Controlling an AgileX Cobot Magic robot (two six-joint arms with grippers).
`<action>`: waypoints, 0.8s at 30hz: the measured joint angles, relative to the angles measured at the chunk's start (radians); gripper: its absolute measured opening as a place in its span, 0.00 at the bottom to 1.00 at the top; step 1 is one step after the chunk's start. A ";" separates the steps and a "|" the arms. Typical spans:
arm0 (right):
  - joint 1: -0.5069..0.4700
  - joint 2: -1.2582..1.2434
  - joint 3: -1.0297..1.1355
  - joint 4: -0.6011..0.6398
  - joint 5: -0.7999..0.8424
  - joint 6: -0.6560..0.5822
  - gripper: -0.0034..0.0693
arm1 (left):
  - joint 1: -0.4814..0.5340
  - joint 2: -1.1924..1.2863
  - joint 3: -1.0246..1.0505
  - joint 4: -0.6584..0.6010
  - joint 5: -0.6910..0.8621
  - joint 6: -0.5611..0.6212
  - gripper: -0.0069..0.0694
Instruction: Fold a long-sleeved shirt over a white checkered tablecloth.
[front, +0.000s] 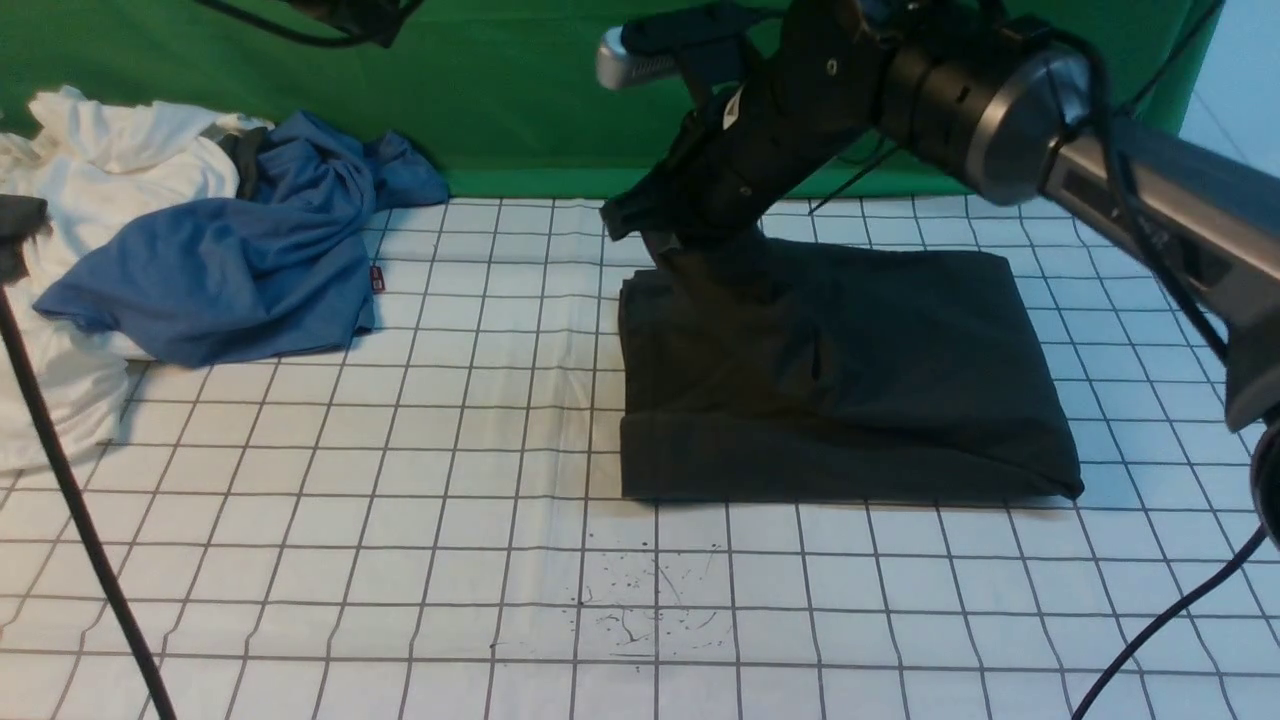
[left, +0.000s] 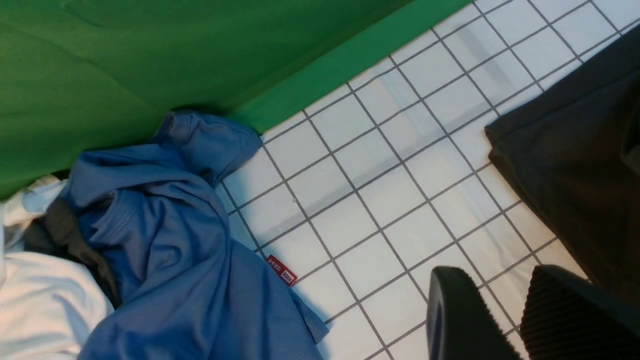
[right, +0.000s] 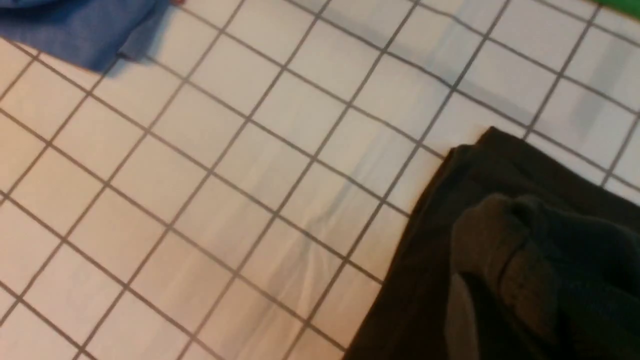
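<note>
One charcoal-black knit long-sleeved shirt (front: 840, 370), partly folded, right of centre on white checkered tablecloth (front: 400, 520), long axis left-right. Right gripper (front: 690, 245) raised above far-left corner, pinching bunched fabric. Left gripper (left: 520, 315) narrowly parted, empty, off shirt's left edge.

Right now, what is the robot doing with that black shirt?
The robot is folding the black shirt on the checkered tablecloth. The shirt lies only partly folded. The right gripper is raised above the shirt's far left corner, shut on a pinch of fabric. The left gripper hangs above the cloth beside the shirt, holding nothing. A blue shirt and a white garment lie crumpled at the far left.
</note>
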 joint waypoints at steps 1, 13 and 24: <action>0.001 0.002 0.000 0.000 -0.002 0.003 0.17 | 0.000 0.000 0.000 0.000 0.000 0.000 0.29; -0.022 -0.029 -0.149 -0.003 0.159 -0.105 0.92 | -0.005 0.001 0.000 -0.058 0.000 -0.007 0.29; -0.151 0.026 -0.090 -0.117 0.235 -0.152 0.07 | -0.061 0.040 0.000 -0.063 0.003 -0.002 0.29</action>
